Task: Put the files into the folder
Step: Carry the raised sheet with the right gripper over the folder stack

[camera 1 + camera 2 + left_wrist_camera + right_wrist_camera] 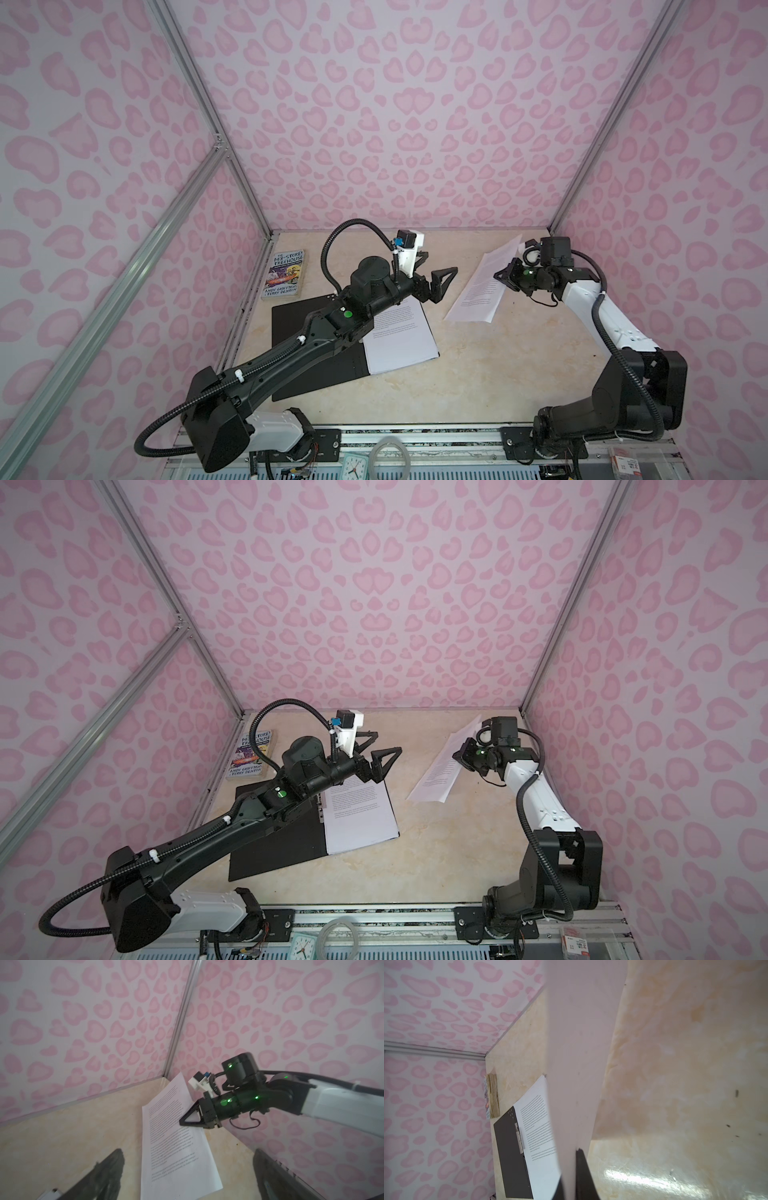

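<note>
The folder (316,365) (274,845) (508,1157) lies open on the left of the table, black inside up. One of the files, a printed sheet (399,336) (357,812) (537,1126), lies on its right half. My right gripper (500,276) (459,756) (182,1122) (571,1167) is shut on the edge of another printed sheet (478,291) (440,771) (172,1147) (581,1064), held tilted above the back right of the table. My left gripper (434,270) (380,746) (188,1152) hovers open over the folder's far end, facing that sheet, with nothing in it.
A colourful Treehouse book (284,274) (249,754) (493,1097) lies at the back left by the wall. Pink patterned walls close in three sides. A small clock (355,465) sits below the front rail. The beige tabletop (498,374) shows bare between the arms.
</note>
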Available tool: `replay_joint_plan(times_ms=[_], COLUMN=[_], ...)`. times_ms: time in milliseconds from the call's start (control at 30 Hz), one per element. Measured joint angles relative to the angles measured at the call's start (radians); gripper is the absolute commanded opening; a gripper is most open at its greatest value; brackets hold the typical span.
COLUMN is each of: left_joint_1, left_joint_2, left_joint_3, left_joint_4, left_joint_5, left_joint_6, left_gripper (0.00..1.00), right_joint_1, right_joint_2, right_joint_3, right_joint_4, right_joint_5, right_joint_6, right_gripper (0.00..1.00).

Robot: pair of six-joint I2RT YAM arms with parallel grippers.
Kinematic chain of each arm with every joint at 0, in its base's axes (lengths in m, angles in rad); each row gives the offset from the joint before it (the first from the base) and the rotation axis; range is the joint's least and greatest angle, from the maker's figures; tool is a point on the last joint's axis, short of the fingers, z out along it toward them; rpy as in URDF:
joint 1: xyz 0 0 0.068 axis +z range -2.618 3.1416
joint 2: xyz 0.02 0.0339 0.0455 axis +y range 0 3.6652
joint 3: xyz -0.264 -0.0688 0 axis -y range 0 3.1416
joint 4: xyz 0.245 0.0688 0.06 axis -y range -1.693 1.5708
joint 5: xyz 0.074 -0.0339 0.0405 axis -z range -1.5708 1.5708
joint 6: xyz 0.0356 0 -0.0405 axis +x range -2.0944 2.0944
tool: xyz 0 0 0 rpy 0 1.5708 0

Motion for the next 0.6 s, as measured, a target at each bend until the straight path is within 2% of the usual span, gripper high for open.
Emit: replay_joint_plan(times_ms=[67, 200, 333, 467, 600], left_joint_1=[0.02, 0.117, 0.201, 0.249, 0.265], left_joint_2=[-0.074, -0.212, -0.312, -0.358, -0.376], left_joint_3=[-0.061, -0.175, -0.229, -0.234, -0.234], left_joint_4=[-0.037, -0.154, -0.289, -0.386, -0.447], left_joint_5=[-0.082, -0.219, -0.291, -0.333, -0.34], left_joint_6=[-0.038, -0.161, -0.245, -0.277, -0.287], left_gripper=[0.98, 0.98, 0.98, 0.98, 0.98], right_joint_1=[0.102, 0.312, 0.443, 0.466, 0.404], right_joint_2=[0.034, 0.138, 0.193, 0.218, 0.256], right_joint_3=[0.077, 0.267, 0.431, 0.415, 0.249], right_joint_4=[-0.037, -0.102, -0.119, -0.066, 0.01], right_joint_5=[0.032, 0.042, 0.006, -0.089, -0.172], right_joint_6=[-0.009, -0.019, -0.017, 0.036, 0.082], right_gripper=[0.0, 0.0, 0.0, 0.0, 0.0])
